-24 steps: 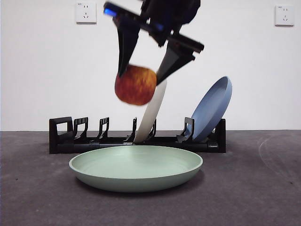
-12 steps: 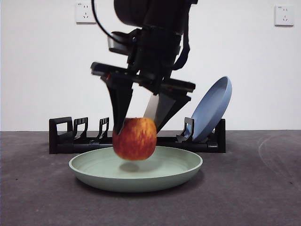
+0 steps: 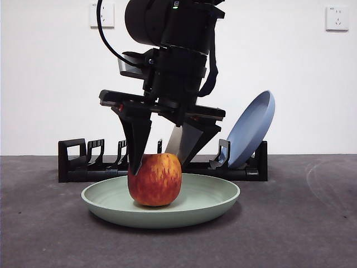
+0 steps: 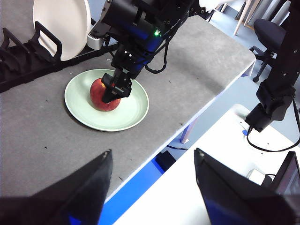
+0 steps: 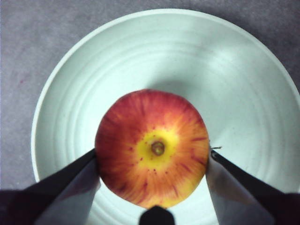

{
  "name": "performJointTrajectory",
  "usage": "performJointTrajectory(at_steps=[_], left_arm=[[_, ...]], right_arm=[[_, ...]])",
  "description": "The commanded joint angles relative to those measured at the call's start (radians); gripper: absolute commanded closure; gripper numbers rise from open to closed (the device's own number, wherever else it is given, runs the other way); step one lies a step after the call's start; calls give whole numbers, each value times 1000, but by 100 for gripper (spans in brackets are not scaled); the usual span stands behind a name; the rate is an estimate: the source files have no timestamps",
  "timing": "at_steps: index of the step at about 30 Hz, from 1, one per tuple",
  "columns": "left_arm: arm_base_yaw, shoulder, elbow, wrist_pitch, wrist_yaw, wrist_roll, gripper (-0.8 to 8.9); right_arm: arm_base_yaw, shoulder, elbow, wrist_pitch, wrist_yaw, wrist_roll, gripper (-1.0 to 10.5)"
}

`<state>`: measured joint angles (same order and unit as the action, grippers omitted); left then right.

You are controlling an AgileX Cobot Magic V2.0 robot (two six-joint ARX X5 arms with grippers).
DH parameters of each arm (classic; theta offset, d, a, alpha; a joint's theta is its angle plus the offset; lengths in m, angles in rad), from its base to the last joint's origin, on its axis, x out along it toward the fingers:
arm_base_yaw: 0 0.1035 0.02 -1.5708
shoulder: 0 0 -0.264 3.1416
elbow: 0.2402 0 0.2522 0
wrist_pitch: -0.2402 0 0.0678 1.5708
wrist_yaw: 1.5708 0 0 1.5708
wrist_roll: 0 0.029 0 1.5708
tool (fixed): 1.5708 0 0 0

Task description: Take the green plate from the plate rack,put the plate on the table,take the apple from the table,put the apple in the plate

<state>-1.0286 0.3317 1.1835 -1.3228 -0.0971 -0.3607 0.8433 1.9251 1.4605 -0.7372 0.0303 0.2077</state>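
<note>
The red apple (image 3: 155, 180) sits in the middle of the green plate (image 3: 212, 204), which lies flat on the dark grey table in front of the black plate rack (image 3: 78, 162). My right gripper (image 3: 158, 164) comes down from above, its two jaws against the apple's sides. In the right wrist view the apple (image 5: 152, 147) fills the gap between the jaws of the right gripper (image 5: 153, 155), with the plate (image 5: 253, 93) under it. My left gripper (image 4: 152, 152) is open and empty, high above the table's edge, looking down at the apple (image 4: 104, 93) and the plate (image 4: 126, 117).
A blue plate (image 3: 254, 128) leans in the rack's right end. A cream-white plate (image 4: 61, 26) stands in the rack (image 4: 28, 61) behind the right arm. The table's edge (image 4: 187, 117) runs close to the green plate.
My right gripper has come down with the apple from above the green plate until the apple rests in it. The plates have not moved.
</note>
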Motion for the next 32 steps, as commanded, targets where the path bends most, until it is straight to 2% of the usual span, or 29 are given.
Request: performJointTrajectory(at_steps=[1, 5, 7, 20, 28, 32], left_arm=[[2, -5, -5, 6, -3, -6, 523], [2, -5, -5, 6, -3, -6, 523], [2, -5, -5, 6, -3, -6, 523], [2, -5, -5, 7, -3, -6, 523], [2, -2, -5, 19, -75, 0, 523], [-1, -2, -5, 61, -87, 6, 523]], right_arm=[[2, 23, -1, 8, 4, -14, 842], [2, 23, -1, 4, 5, -12, 422], [2, 23, -1, 4, 5, -9, 341], [2, -22, 24, -51, 4, -3, 348], [-1, -163, 222, -258, -2, -77, 350], [2, -290, 290, -292, -8, -100, 352]])
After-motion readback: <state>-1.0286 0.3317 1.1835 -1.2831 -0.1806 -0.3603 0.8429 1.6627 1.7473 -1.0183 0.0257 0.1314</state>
